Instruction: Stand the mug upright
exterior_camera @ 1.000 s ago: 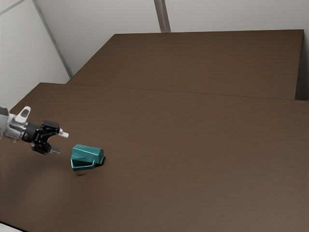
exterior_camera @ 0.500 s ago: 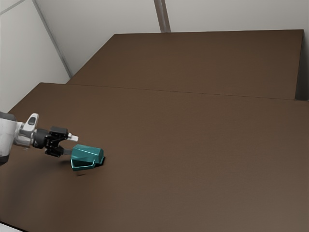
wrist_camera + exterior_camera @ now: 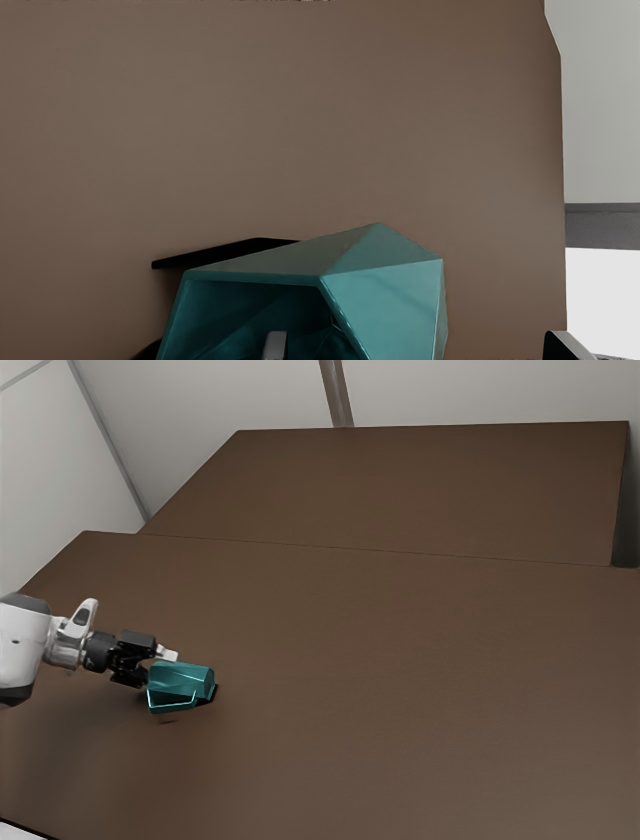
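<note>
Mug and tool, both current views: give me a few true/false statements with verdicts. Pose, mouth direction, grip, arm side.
1. The mug lies on its side on the table. True.
2. The mug's mouth faces away from the tool. False: it faces the tool, and the wrist view looks into it.
3. The tool is shut on the mug. False: its fingers stand wide apart, one fingertip against the mouth, the other out past the mug's outer wall.
4. The arm comes in from the exterior view's left. True.
5. The mug is bright red. False: it is teal.
</note>
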Robot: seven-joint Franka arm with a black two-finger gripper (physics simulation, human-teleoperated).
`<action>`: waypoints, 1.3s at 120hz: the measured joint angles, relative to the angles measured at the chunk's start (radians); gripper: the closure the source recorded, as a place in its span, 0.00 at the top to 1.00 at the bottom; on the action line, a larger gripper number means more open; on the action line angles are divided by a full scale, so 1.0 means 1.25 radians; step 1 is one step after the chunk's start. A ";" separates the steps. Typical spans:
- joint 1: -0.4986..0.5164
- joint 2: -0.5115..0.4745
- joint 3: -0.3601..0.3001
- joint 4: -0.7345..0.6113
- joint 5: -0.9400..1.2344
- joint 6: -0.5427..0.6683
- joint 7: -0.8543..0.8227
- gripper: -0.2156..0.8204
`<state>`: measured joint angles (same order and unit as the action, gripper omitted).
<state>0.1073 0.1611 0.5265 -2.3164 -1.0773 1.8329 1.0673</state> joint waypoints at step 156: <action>-0.033 -0.070 -0.150 0.306 0.554 0.050 -0.101 0.04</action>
<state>0.0667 0.0735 0.3392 -1.9343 -0.3845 1.8954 0.9416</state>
